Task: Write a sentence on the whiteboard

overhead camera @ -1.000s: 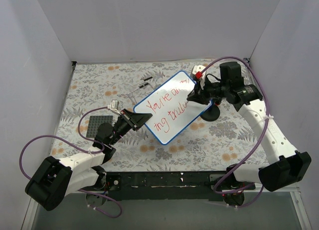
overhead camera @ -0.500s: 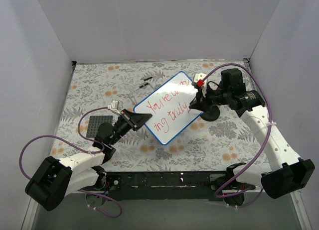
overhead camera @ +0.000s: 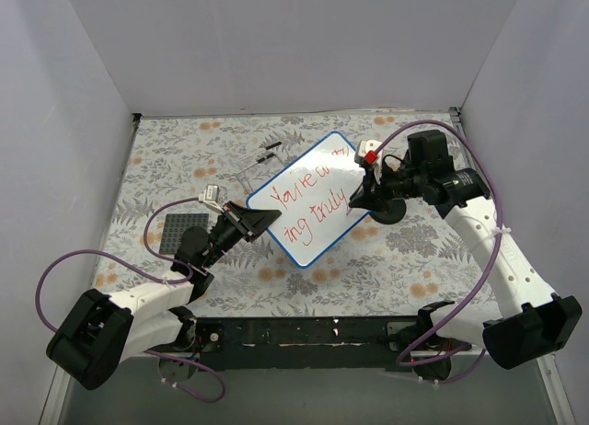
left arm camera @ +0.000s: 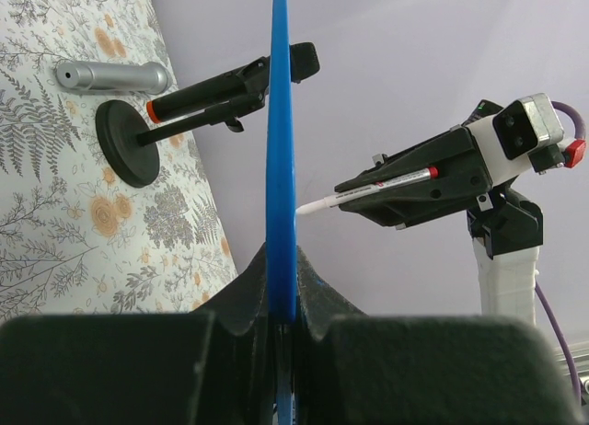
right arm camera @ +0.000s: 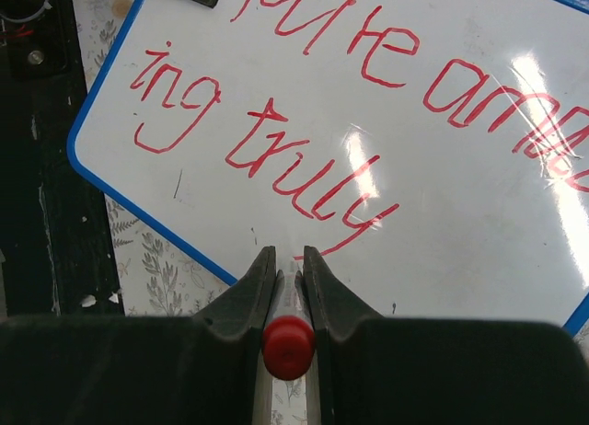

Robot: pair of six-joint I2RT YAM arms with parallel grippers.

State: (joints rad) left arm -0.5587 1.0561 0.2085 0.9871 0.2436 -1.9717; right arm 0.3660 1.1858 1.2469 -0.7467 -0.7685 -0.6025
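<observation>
Left wrist view alone shows me board point(left arm camera: 278, 121) edge-on, blue rim pinched between left gripper point(left arm camera: 281, 259) fingers, marker point(left arm camera: 382, 186) tip at its face. Right wrist view alone lets me read sentence point(right arm camera: 304, 103): red, slanted, two lines, second "ing truly". Right gripper point(right arm camera: 287, 259) fingers clamp marker. From top, board sits mid-counter.

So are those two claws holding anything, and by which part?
The left gripper clamps the whiteboard by its blue rim; the right gripper pinches a marker along its barrel.
</observation>
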